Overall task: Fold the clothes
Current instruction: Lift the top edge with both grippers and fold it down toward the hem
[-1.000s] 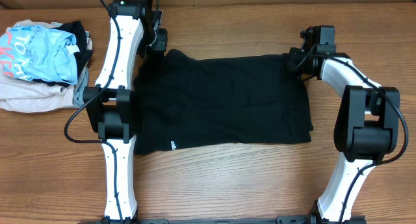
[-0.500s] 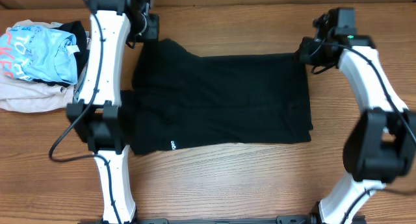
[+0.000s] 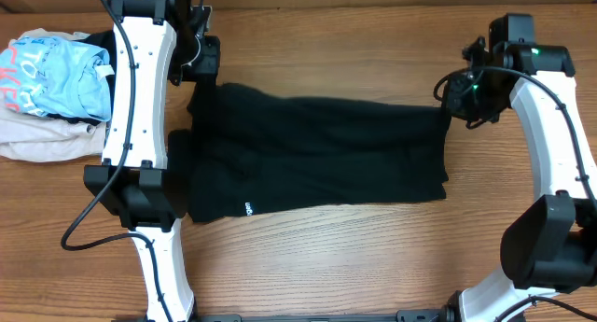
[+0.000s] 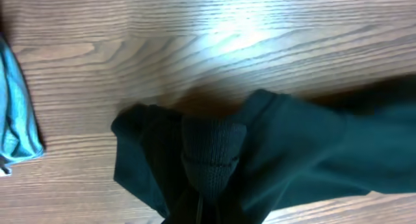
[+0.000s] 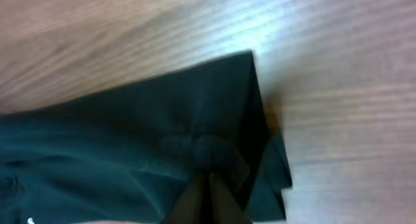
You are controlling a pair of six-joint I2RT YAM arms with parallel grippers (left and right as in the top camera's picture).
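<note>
The black T-shirt (image 3: 317, 163) lies spread across the middle of the surface (image 3: 336, 266). Over the last second both arms have swung outward, stretching its far edge and lifting it well up. The left pincer (image 3: 199, 72) is clamped on the shirt's far left corner and the right pincer (image 3: 453, 107) on its far right corner, each pinched down onto the cloth. The far edge looks ready to be carried toward the near edge for a fold.

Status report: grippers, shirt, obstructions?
Left gripper, right gripper shut on black T-shirt far corners. Far edge raised, rest flat on table. Garment pile off left, apart.
</note>
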